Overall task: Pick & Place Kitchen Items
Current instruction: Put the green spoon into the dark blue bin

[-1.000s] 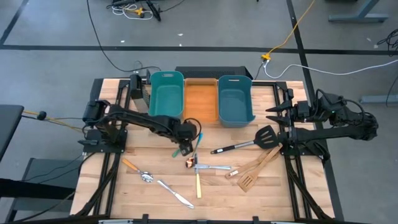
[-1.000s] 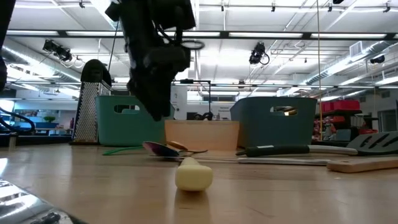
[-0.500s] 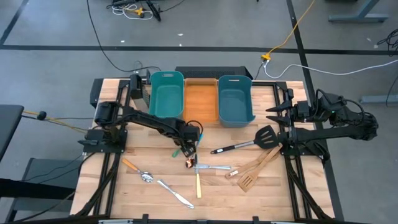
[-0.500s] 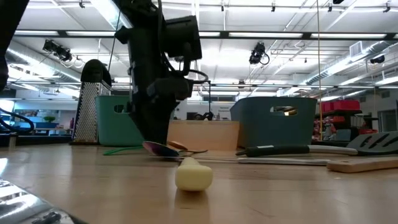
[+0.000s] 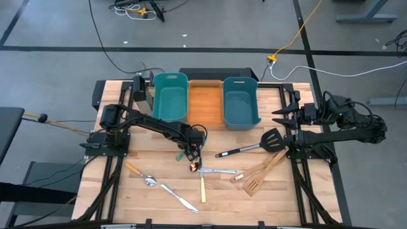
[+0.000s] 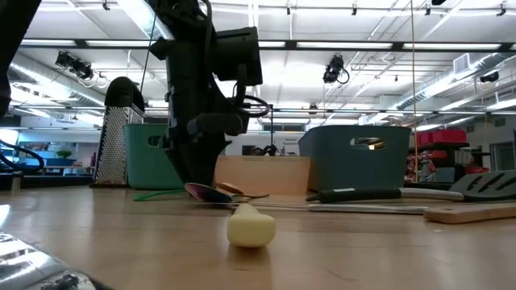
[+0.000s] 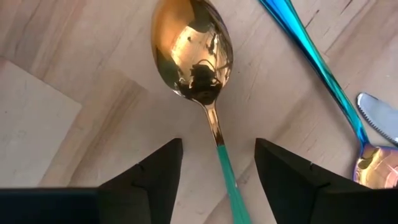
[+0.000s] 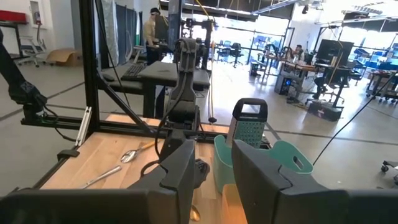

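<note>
Your left hand is down at mid-counter, fingers spread apart either side of the teal handle of a gold spoon. Nothing gripped: the pads stand clear of the handle on both sides, and the spoon lies flat on the wood w/ its bowl out ahead of the fingertips. Left arm reaches in from the left edge, forearm low & stretched toward centre, wrist tipped down; in the low view it stands just in front of the teal bin.

Right next to the gold spoon: a blue-stemmed spoon running alongside, and a knife tip near it. These crowd the fingers on that side.

Further out on the counter: a cream-handled utensil just below the hand, black slotted spatula to the right, two wooden spatulas beyond that, a silver spoon & silver knife toward the front left. Two teal bins and an orange bin sit at the back.

Your right hand waits parked at the right edge, well off the utensils, fingers apart w/ nothing between them.
</note>
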You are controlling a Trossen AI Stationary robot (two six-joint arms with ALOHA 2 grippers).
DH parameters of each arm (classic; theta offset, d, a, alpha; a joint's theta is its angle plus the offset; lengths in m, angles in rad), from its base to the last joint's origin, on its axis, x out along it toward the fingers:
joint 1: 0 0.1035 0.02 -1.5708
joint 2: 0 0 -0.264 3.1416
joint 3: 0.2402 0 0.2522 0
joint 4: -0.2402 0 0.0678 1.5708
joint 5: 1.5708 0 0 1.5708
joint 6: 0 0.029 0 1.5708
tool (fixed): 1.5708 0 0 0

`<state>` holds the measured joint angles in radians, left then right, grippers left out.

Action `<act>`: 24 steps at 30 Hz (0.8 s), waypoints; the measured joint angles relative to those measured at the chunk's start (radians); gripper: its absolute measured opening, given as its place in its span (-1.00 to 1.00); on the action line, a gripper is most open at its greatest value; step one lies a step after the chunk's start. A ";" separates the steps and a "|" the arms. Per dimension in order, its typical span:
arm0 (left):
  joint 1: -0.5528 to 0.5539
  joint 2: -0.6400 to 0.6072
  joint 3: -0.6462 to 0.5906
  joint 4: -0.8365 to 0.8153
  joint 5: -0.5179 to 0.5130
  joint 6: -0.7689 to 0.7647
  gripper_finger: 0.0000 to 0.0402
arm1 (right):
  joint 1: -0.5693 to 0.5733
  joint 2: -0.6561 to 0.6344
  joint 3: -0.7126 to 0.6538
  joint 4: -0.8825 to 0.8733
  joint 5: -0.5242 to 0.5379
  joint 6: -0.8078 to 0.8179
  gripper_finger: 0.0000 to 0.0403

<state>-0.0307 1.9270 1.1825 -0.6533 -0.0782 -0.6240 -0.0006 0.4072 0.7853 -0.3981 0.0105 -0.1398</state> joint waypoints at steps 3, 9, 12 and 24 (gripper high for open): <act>0.000 0.001 -0.001 -0.002 -0.008 -0.001 -0.09 | 0.000 0.000 0.000 0.000 0.000 0.000 -0.41; 0.001 0.002 -0.003 -0.010 -0.015 -0.001 -0.41 | 0.000 0.000 0.000 0.000 0.000 0.000 -0.41; 0.002 0.002 -0.003 -0.014 -0.015 -0.001 -0.63 | 0.000 0.000 0.000 0.000 0.000 0.000 -0.41; 0.002 0.003 -0.003 -0.030 -0.013 0.011 -0.93 | 0.000 0.000 0.000 0.000 0.000 0.000 -0.41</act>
<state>-0.0292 1.9298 1.1797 -0.6829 -0.0914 -0.6133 -0.0004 0.4072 0.7851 -0.3977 0.0105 -0.1398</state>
